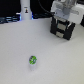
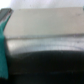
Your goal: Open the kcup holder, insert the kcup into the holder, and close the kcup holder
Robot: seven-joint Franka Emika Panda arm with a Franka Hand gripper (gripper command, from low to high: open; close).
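Observation:
The kcup (image 1: 33,60), a tiny green pod with a pale top, sits alone on the white table, near the front and towards the exterior view's left. The black boxy kcup holder (image 1: 62,28) stands at the back right, its slotted front facing the table. My white gripper (image 1: 63,17) hangs right over the holder's top, far from the kcup. Its jaws are too blurred to read. The wrist view is a close, blurred look at a grey and black surface, likely the holder (image 2: 47,47), with one teal finger (image 2: 4,50) at the edge. The kcup is out of that view.
A white bottle-like object (image 1: 25,10) stands at the back, left of the holder, against a dark blue background. The white table (image 1: 55,60) stretches between the kcup and the holder.

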